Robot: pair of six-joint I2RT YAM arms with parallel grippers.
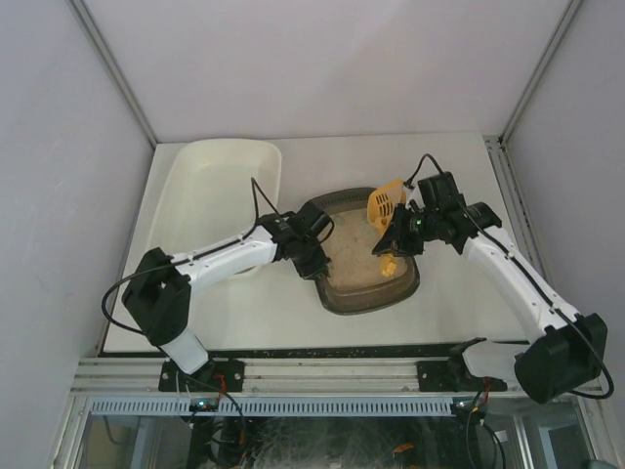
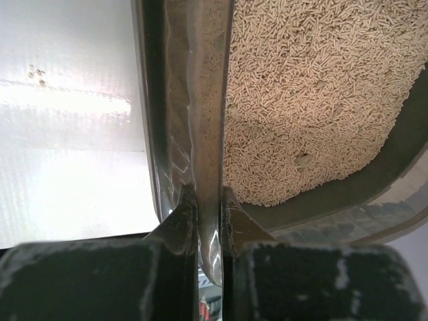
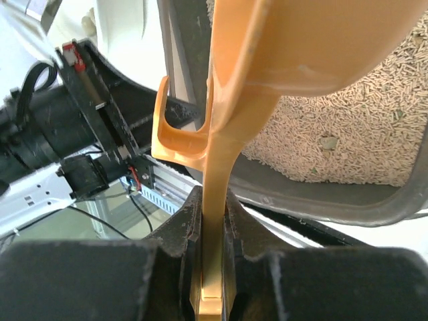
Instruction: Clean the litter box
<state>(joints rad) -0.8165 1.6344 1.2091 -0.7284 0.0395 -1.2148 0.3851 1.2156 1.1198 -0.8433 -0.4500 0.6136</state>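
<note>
Left tool (image 2: pixel 207 204) is clamped on the left rim of the litter box (image 1: pixel 363 307), one finger on each side of the wall and only the thin plastic edge between them. Right tool (image 3: pixel 212 207) is pinched on the flat handle of a yellow scoop (image 1: pixel 385 203). It holds the scoop above the upper right part of the box, with the slotted head toward the top of the overhead view. The box sits at the centre of the white bench (image 1: pixel 469 186), its upper left corner near a cream tub (image 1: pixel 220 181) in the upper left. So the box lies between the two tools, the left one at its left edge and the right one over its right side.

Left arm (image 1: pixel 220 259) comes from the lower left, stretched low across the bench to the box. Right arm (image 1: pixel 513 278) comes from the lower right, its forearm slanting up and left and its wrist turned toward the box.

The box is a shallow, dark olive tray with rounded corners and a glossy, scuffed rim. Its litter (image 2: pixel 307 87) is made of short beige pellets with a few greyer lumps among them. The scoop is smooth, shiny plastic, and a hook branches off its handle.
</note>
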